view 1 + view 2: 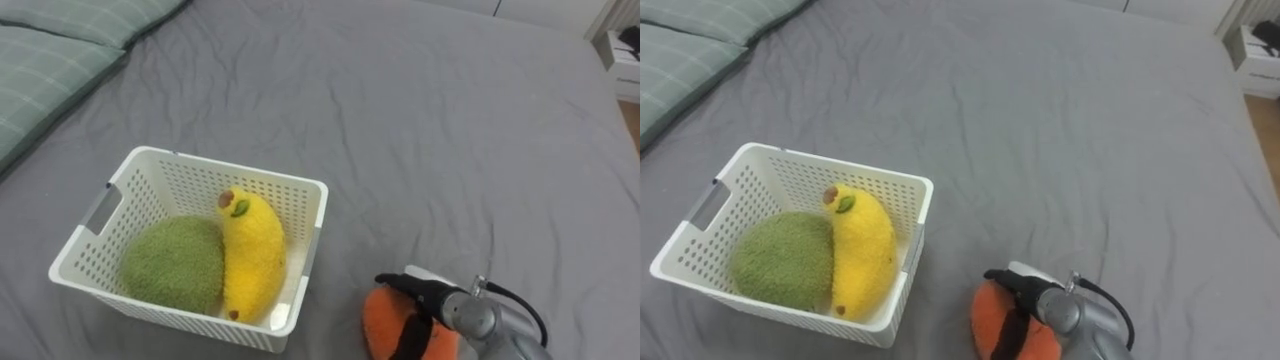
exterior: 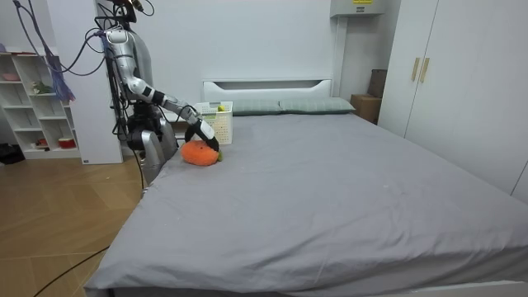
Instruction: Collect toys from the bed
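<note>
Room view: the robot stands on the wooden floor at the room view's left side of a wide bed (image 2: 330, 190) with a grey cover, near its head end, one arm stretched out over the mattress. Two pale green checked pillows (image 1: 50, 60) lie at the far left corner as seen from the head camera. Nearer the robot a white perforated basket (image 1: 290, 185) sits on the cover, holding a round green plush toy (image 1: 175, 265) and, touching it on its right, a yellow plush toy (image 1: 252, 255) leaning against the basket wall. To the right of the basket, apart from it, an orange plush toy (image 1: 385, 325) lies on the cover. The right hand (image 1: 415, 295) rests on top of it, dark fingers curled down over the orange fabric.
</note>
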Motion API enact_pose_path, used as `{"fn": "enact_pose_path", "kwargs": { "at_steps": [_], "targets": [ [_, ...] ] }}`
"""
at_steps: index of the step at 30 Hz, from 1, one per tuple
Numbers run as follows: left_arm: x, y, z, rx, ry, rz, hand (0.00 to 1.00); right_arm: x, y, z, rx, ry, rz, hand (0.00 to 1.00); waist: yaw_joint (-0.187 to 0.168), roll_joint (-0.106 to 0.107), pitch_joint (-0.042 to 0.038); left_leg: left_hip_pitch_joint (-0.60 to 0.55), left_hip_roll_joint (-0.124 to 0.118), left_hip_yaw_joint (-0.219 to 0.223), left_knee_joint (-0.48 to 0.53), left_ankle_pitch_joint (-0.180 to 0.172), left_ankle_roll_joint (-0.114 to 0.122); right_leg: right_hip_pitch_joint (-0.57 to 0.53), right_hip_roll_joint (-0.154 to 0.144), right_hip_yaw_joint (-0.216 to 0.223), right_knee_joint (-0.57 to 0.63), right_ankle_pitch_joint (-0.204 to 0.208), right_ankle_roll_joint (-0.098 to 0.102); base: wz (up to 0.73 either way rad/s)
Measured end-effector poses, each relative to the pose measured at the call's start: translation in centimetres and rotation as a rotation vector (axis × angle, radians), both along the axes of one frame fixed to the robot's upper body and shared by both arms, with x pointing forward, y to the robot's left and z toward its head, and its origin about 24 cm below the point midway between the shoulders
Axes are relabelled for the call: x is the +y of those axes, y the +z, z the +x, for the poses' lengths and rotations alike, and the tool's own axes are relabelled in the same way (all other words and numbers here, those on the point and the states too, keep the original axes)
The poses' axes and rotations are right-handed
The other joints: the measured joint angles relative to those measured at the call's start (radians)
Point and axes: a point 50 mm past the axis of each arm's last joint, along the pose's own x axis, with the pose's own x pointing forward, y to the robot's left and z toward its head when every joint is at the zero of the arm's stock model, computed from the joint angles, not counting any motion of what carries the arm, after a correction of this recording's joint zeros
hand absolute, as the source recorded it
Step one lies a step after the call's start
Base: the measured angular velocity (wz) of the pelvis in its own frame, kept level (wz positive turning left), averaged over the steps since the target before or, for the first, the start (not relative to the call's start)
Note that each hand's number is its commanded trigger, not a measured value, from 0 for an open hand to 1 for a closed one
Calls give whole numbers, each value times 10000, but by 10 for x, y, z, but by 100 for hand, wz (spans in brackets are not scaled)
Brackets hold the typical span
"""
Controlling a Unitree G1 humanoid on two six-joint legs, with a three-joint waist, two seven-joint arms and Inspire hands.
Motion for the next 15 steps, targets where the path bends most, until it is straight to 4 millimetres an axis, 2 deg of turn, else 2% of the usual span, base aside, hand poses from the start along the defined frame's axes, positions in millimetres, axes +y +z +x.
{"fn": "enact_pose_path", "kwargs": {
  "at_steps": [7,8,9,15],
  "targets": [
    [-1,-1,0,37,58,-26,0,3,-3,-3,-435,383,-982,2,25,12,-2,-43,-2,3,-1,0,2,-71,-3,-6,13,0,0,0],
    [-2,-1,-2,74,214,-81,0,3,-4,-4,-464,296,-1016,46,25,17,-4,-43,-2,3,0,2,2,-73,-6,-9,17,0,0,0],
    [-2,-1,-3,120,242,-87,0,3,-7,-6,-446,215,-1067,100,27,21,-4,-41,-2,-1,1,2,2,-50,-9,-14,15,0,0,0],
    [-3,-2,-6,288,282,-52,0,2,-16,-9,-585,-62,-1277,100,24,25,-9,62,-10,-24,-1,-2,5,76,-72,-50,18,1,2,0]
  ]
}}
